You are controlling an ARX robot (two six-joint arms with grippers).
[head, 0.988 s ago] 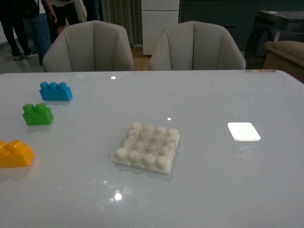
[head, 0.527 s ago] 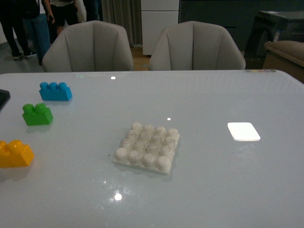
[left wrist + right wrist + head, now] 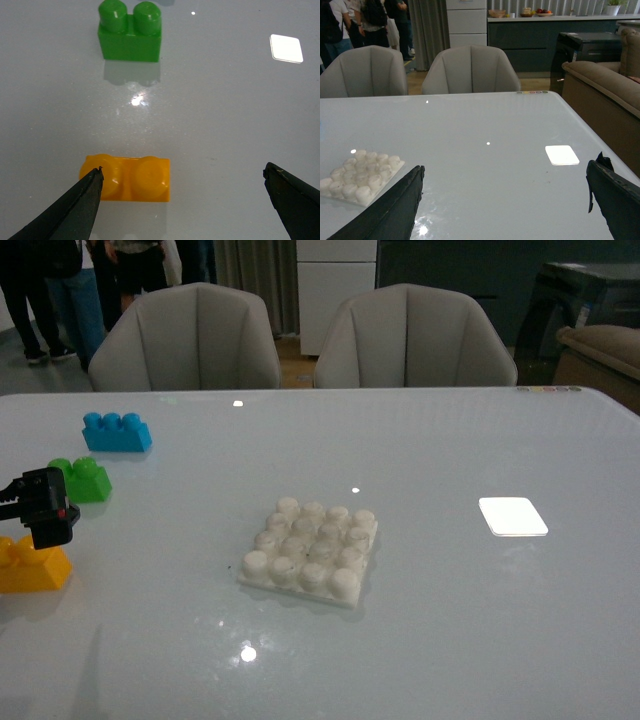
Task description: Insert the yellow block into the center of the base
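Well, the green brick [image 3: 85, 480] stands just behind the yellow block [image 3: 127, 178], the blue brick [image 3: 117, 432] farther back, and the base [image 3: 312, 550] well to its right. The block, near the left edge of the table [image 3: 450, 620], is yellow-orange with its studs up. Its long axis runs from jaw to jaw of the left gripper [image 3: 182, 175], which is spread wide and holds nothing. The right gripper [image 3: 505, 175] is spread too, and empty.

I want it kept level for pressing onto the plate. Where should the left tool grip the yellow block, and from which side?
Probably from above, on the two short end walls of the yellow block, below the studs. It lies flat, studs up, and the fingers of the open left tool line up along its length. One finger sits over its end, so centre first.
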